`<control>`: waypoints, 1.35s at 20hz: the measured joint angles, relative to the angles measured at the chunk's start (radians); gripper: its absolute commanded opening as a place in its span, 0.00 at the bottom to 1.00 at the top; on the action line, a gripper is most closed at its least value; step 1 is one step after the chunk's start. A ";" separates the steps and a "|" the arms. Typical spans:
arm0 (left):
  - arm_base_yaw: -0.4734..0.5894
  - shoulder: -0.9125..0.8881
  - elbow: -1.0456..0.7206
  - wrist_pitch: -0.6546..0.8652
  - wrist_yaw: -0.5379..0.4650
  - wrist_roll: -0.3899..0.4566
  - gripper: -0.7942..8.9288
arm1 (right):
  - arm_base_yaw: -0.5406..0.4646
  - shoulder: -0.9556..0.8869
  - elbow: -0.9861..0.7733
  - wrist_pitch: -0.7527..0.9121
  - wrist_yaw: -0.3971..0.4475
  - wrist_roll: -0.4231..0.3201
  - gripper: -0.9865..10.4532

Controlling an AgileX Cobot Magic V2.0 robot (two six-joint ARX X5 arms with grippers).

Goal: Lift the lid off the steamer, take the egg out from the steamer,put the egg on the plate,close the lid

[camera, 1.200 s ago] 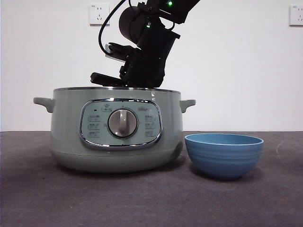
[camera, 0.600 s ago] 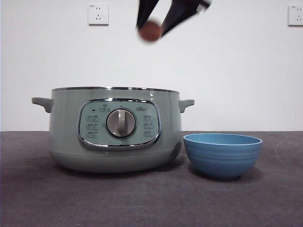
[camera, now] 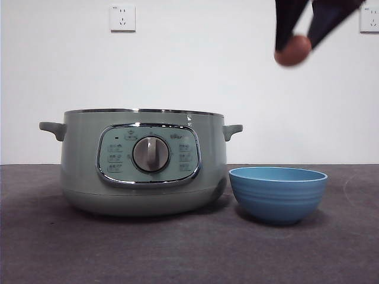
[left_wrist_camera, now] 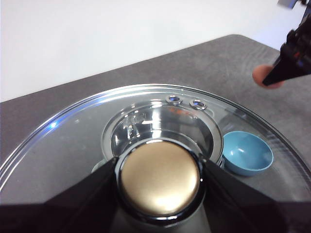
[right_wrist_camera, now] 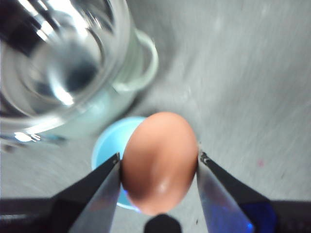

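High above the blue plate (camera: pixel 278 193), near the top of the front view, the right gripper (camera: pixel 294 46) hangs with its two black jaws closed on a brown egg (camera: pixel 292 50). Its wrist view shows the egg (right_wrist_camera: pixel 159 161) pinched at both sides, with the plate (right_wrist_camera: pixel 111 145) below and partly behind it, and the steamer (right_wrist_camera: pixel 58 73), blurred, just beside the plate.

The steamer (camera: pixel 142 161) stands open on the table (camera: pixel 177 248), a dark grey, matte surface. Its control panel and silver dial face the front camera, and a small handle sticks out at each side. The plate sits just beside it, near the handle, and I cannot tell whether they touch.

The left gripper (left_wrist_camera: pixel 159 179) has its jaws clamped on the knob of the lid (left_wrist_camera: pixel 73 141), one on each side. The lid is held up in the air, and through its clear glass the steamer's shiny inside (left_wrist_camera: pixel 160 126) and the plate (left_wrist_camera: pixel 247 153) show below. The right gripper, with the egg (left_wrist_camera: pixel 265 77), also shows at the edge of this view.

Behind the table is a plain white wall (camera: pixel 195 65) with one socket (camera: pixel 122 18) above the steamer and another (camera: pixel 368 19) at the far edge.
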 measured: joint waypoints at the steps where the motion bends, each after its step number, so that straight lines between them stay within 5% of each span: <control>1: 0.000 0.008 0.000 0.003 0.000 0.003 0.07 | -0.008 0.000 -0.047 0.028 -0.015 -0.003 0.07; 12: 0.000 0.107 0.000 0.052 0.042 0.008 0.07 | 0.000 0.006 -0.520 0.491 -0.103 -0.005 0.07; 17: 0.000 0.136 0.000 0.074 0.042 0.008 0.07 | 0.007 0.090 -0.529 0.574 -0.153 -0.006 0.07; 27: 0.000 0.143 0.000 0.081 0.042 0.009 0.07 | 0.068 0.196 -0.533 0.605 -0.109 -0.021 0.08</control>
